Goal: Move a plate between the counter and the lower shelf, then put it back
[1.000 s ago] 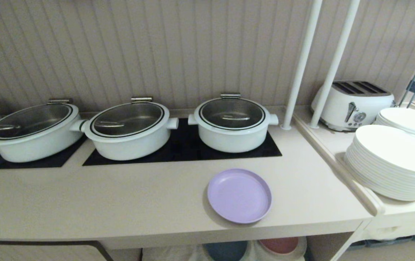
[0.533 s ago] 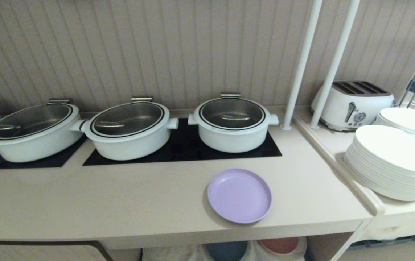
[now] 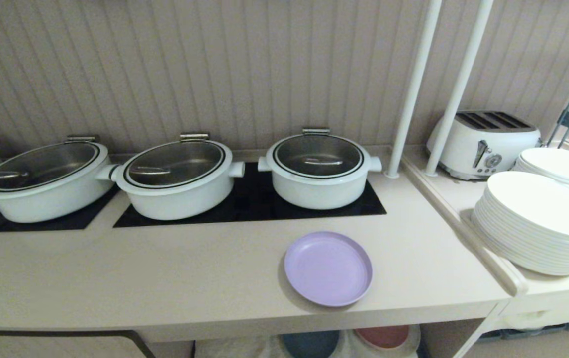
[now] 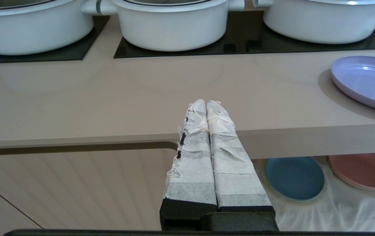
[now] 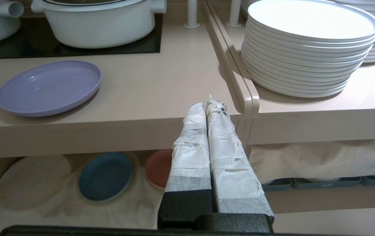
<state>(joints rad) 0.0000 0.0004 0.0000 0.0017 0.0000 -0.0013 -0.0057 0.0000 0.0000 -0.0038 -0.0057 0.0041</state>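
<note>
Four white lidded pots [image 3: 318, 169] sit in a row on black panels [image 3: 249, 204] across the middle of the head view, at the back of the counter [image 3: 165, 278]. In the lower centre of that view the lavender plate [image 3: 328, 268] lies flat on the counter's bare beige surface, close to the front edge and in front of the rightmost pot. At the bottom edge, under the counter, the lower shelf [image 5: 56, 193] shows a blue plate [image 3: 310, 343] and a pink plate [image 3: 383, 336] side by side on a wrinkled off-white cloth. On the right of the head view, a stack of white plates [image 3: 538, 223] and a white toaster [image 3: 483, 144] stand on a separate beige ledge. Neither arm appears in the head view. In the left wrist view, the left gripper [image 4: 206, 104] sits at centre frame with its taped fingers pressed together, empty, in front of the counter's edge, with the lavender plate at far right. In the right wrist view, the right gripper [image 5: 208, 105] is likewise closed on nothing, at centre frame by the counter's front edge, with the lavender plate at upper left.
</note>
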